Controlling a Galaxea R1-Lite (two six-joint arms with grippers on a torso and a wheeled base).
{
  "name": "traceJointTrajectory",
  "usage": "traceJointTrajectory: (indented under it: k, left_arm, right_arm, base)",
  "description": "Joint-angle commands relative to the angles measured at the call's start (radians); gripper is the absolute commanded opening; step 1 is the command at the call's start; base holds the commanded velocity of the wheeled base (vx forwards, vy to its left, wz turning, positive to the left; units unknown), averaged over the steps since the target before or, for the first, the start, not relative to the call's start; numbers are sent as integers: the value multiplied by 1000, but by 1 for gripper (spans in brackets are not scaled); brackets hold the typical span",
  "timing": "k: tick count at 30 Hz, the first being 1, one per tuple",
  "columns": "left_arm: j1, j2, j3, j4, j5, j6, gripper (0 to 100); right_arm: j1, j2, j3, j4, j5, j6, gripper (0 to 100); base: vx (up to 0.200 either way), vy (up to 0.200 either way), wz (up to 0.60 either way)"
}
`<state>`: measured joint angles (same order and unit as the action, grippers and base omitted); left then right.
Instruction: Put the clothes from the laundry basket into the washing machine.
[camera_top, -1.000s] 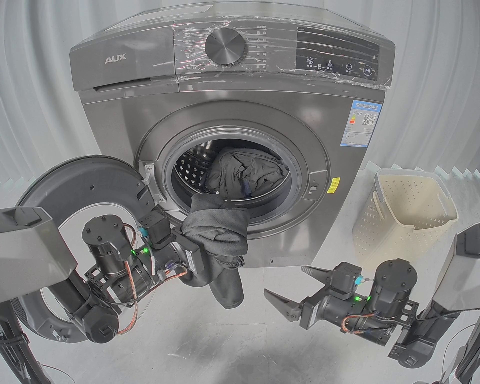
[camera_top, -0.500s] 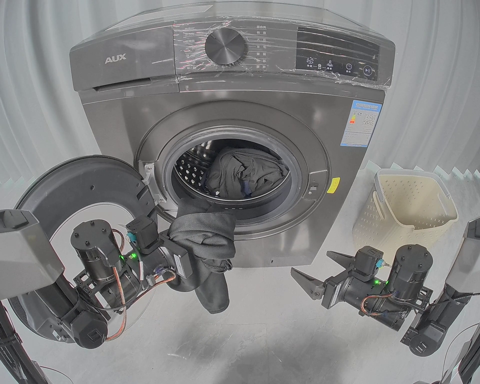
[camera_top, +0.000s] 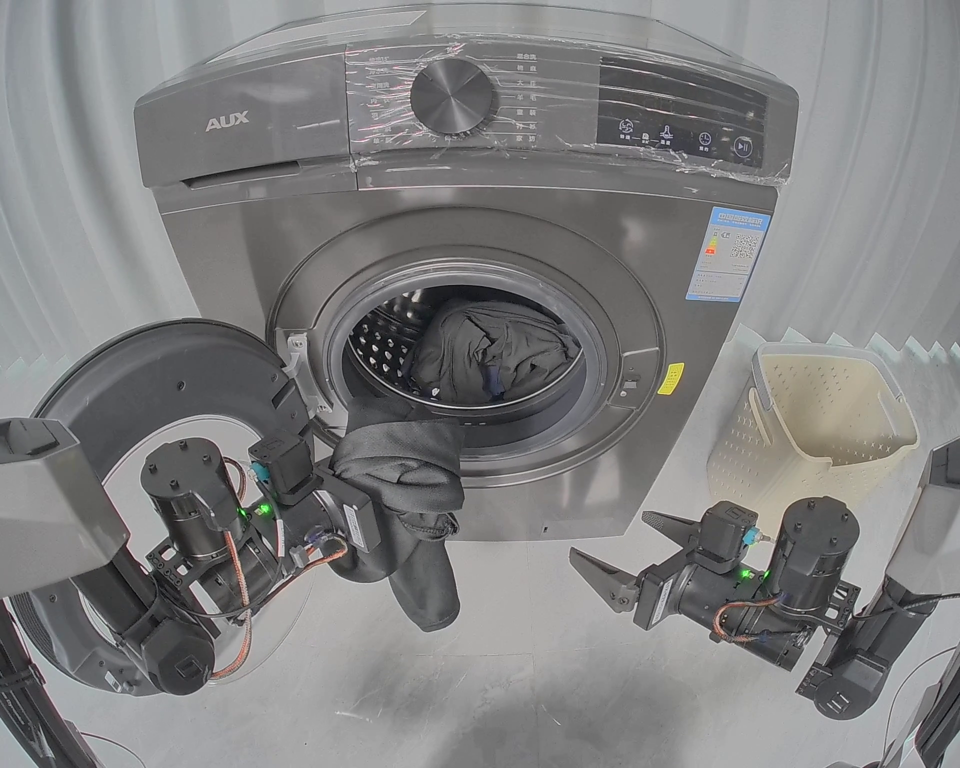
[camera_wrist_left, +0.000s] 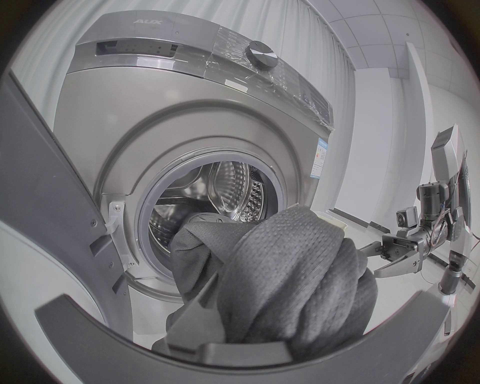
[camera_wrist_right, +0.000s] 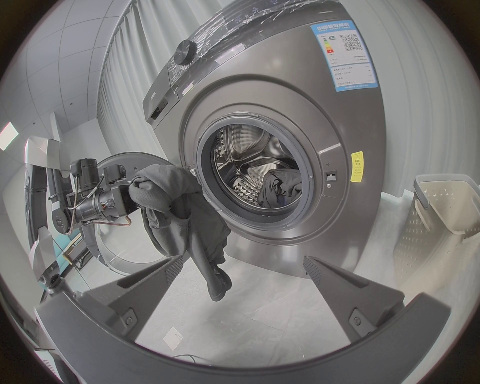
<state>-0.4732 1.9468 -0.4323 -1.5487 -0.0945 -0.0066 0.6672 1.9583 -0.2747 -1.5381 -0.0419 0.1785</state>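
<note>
**Dark garment held at the washer's mouth**

The left hand (camera_top: 385, 490) is clamped on a dark grey knitted garment (camera_top: 405, 465), its fingers buried in the bunched cloth. The bundle sits just in front of the lower left part of the round door opening. In the head view it overlaps the rim there, but I cannot tell whether cloth and rim touch. 1 loose end of the garment hangs straight down below the hand, clear of the pale grey floor (camera_top: 520, 680).

The grey metallic front-loading washing machine (camera_top: 560, 200) stands with its round door (camera_top: 150, 380) swung fully open to the robot's left, behind the left arm. Inside the perforated steel drum lies a crumpled heap of dark clothes (camera_top: 490, 345), resting against the lower back of the drum.

The right hand (camera_top: 610, 536) hangs low in front of the machine's right half, well apart from the garment. Its 2 dark fingers are spread wide with nothing between them and point toward the left arm.

A cream perforated plastic laundry basket (camera_top: 830, 420) stands on the floor just beside the machine's right side, behind the right arm.
</note>
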Motion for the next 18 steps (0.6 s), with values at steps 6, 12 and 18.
traceJointTrajectory:
  k: [6, 12, 18]
  left_arm:
    - [-8, 23, 4, -1, 1, 4, 0]
    - [-24, 34, 7, -4, 4, 7, 0]
    - [-48, 37, 6, -2, 7, 5, 0]
  right_arm:
    - [11, 11, 0, 0, -1, 2, 100]
    - [20, 16, 0, -2, -1, 4, 100]
    - [29, 21, 0, -2, -3, 4, 100]
  base:
    - [0, 0, 0]
    - [200, 0, 0]
    - [0, 0, 0]
